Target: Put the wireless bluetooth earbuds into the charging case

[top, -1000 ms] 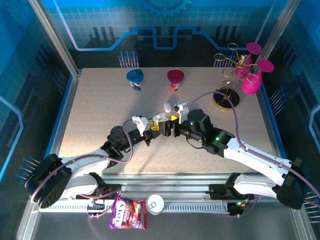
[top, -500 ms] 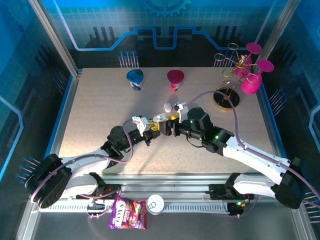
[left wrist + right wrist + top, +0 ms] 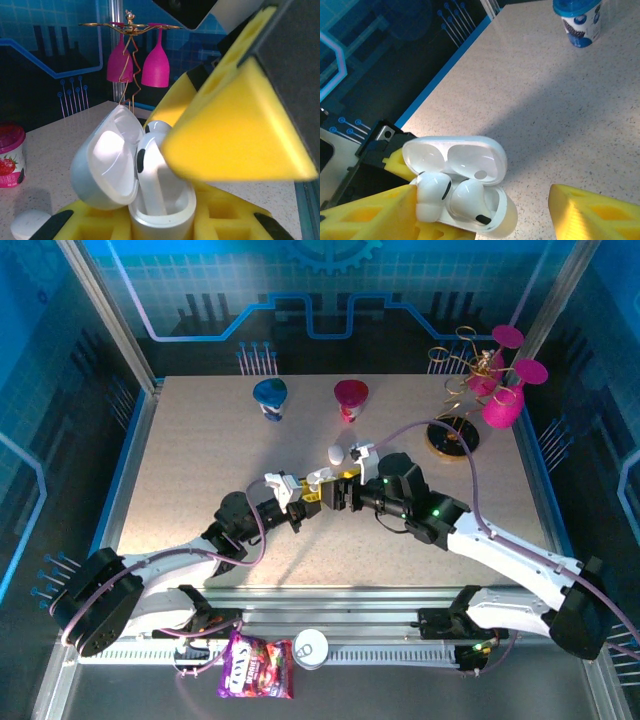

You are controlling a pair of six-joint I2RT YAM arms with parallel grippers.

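1. Right arm has stayed where it was a second ago; the left arm has kept its place.
2. Left gripper (image 3: 302, 491) is clamped on the case (image 3: 496, 218), with yellow pads (image 3: 227, 220) on either side of the body and the lid (image 3: 455, 159) hinged back.
3. Right gripper (image 3: 338, 490) hangs just over the case, its fingers wide apart.
4. One earbud (image 3: 470, 197) sits in its well, between those fingers.
5. A second earbud (image 3: 431, 196) stands partly in the next well, touching the tip of one right finger (image 3: 370, 216).
6. A spare case (image 3: 27, 225) lies on the table just beside the left gripper.
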